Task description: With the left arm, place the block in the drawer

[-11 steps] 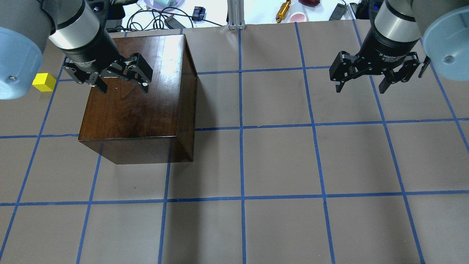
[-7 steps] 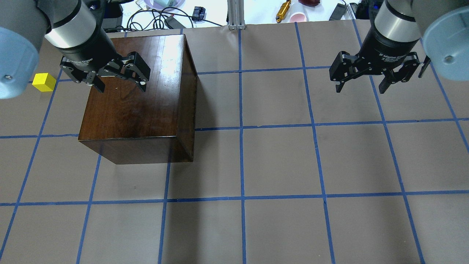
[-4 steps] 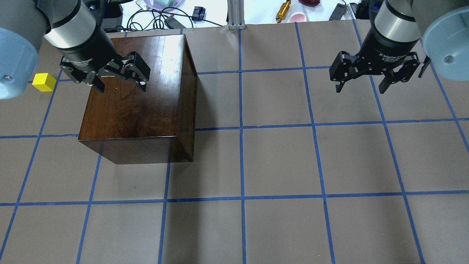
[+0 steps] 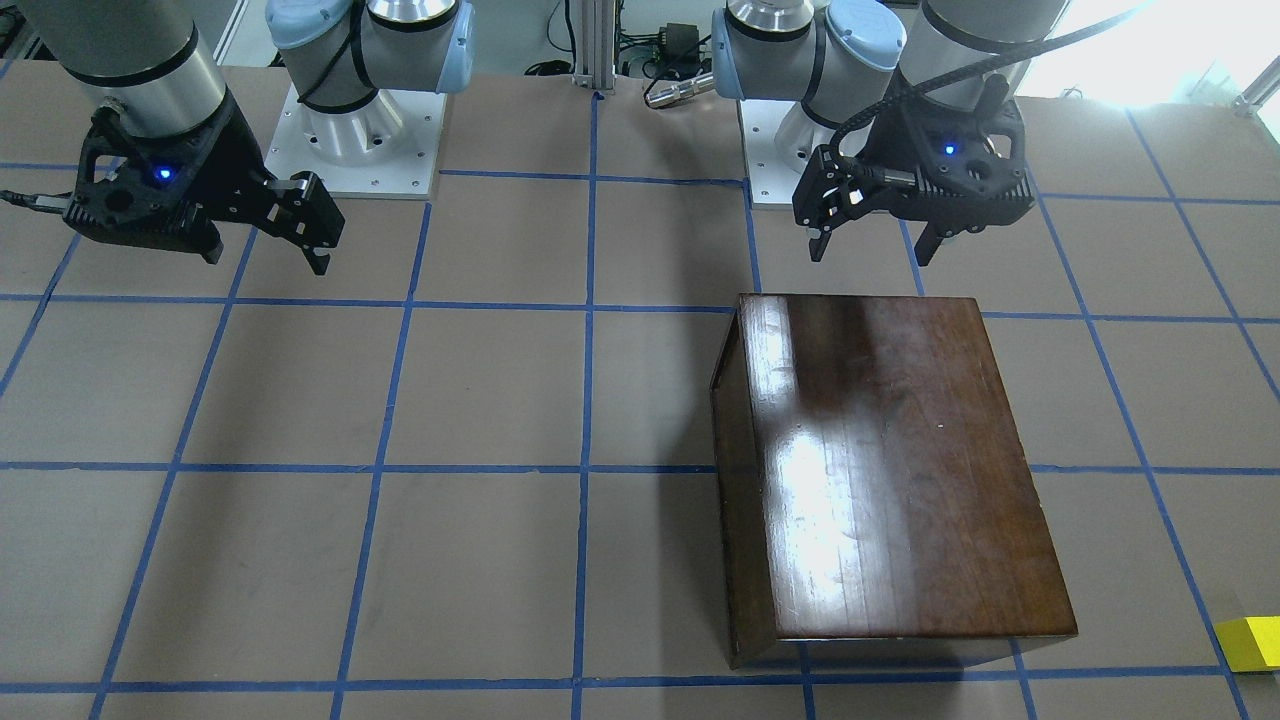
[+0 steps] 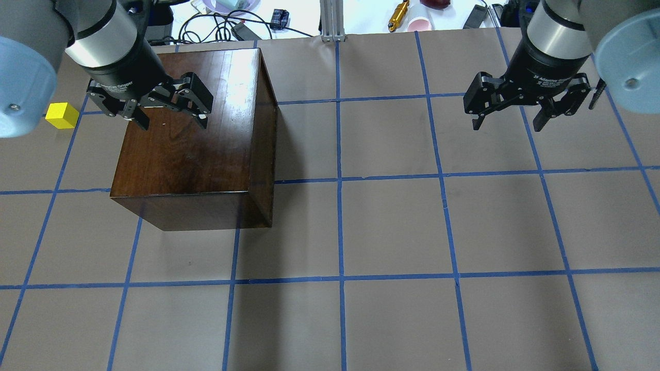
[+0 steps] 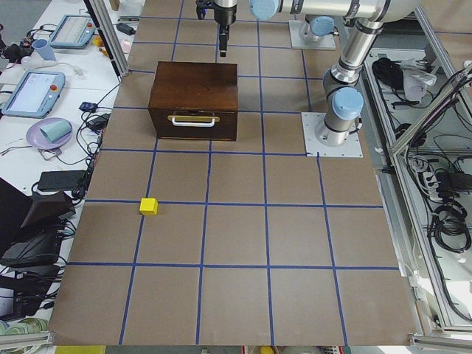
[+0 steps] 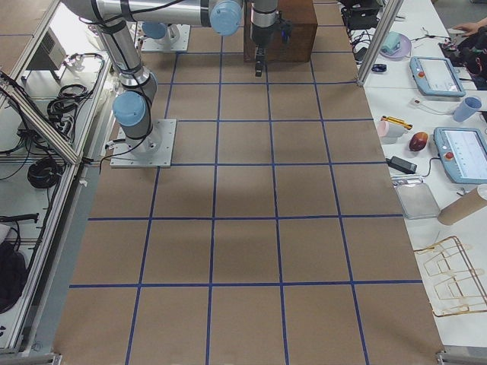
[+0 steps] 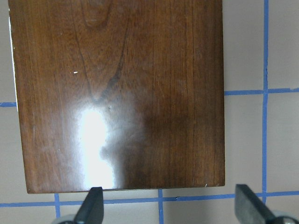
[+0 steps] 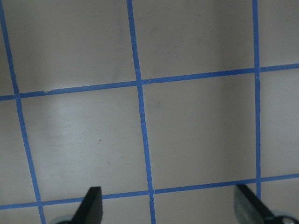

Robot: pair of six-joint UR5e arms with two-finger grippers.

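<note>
The yellow block (image 5: 62, 115) lies on the table left of the dark-brown cabinet (image 5: 191, 139); it also shows in the front view (image 4: 1250, 642) and the left exterior view (image 6: 149, 206). The drawer (image 6: 194, 122) is shut, and its front with the pull shows only in the left exterior view. My left gripper (image 5: 172, 122) is open and empty, hovering over the cabinet's top near its robot-side edge (image 4: 870, 252). Its wrist view shows the cabinet top (image 8: 121, 93) between its fingertips (image 8: 92, 205). My right gripper (image 5: 507, 125) is open and empty above bare table.
The table is brown paper with a blue tape grid. An aluminium post (image 5: 332, 20), cables and small items lie beyond its far edge. The two arm bases (image 4: 350, 130) stand at the robot side. Tablets and dishes sit on a side bench (image 6: 44, 81).
My left gripper has stayed in place above the cabinet's top. The right arm, block and cabinet have not moved.
</note>
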